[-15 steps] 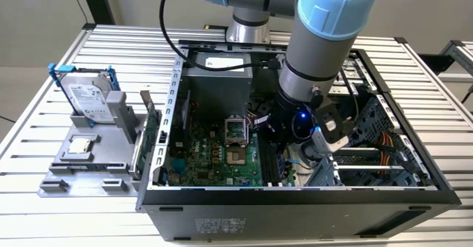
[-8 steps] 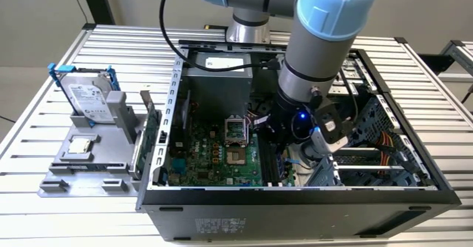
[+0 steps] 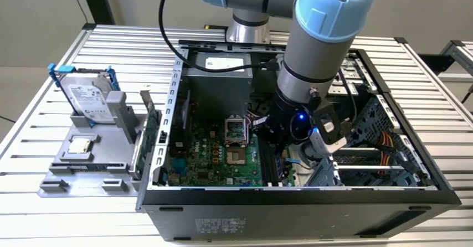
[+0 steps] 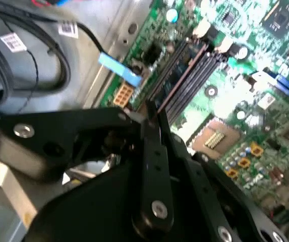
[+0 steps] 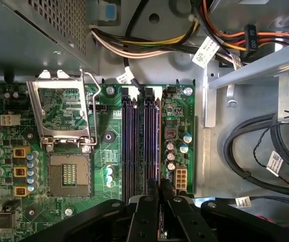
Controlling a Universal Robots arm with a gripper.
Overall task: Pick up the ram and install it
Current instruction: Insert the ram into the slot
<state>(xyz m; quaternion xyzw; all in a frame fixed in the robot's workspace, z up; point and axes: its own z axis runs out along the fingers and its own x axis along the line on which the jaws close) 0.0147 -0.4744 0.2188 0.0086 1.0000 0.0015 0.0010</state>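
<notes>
My gripper (image 5: 159,194) is low inside the open computer case (image 3: 296,194), right over the memory slots (image 5: 134,141) of the green motherboard (image 3: 214,158). Its black fingers (image 4: 152,151) are drawn close together. Between them a thin edge runs along the slot nearest the small capacitors; I take it for the ram (image 4: 182,78) seen edge-on, lined up with that slot (image 5: 158,141). I cannot tell how deep it sits. The arm's wrist (image 3: 310,81) hides the fingers in the exterior view.
An open CPU socket (image 5: 69,174) lies beside the slots. Black cables (image 5: 255,151) and a metal drive cage wall crowd the other side. Outside the case, on the exterior view's left, a grey fixture holds a hard drive (image 3: 88,97); a green card (image 3: 152,136) stands nearby.
</notes>
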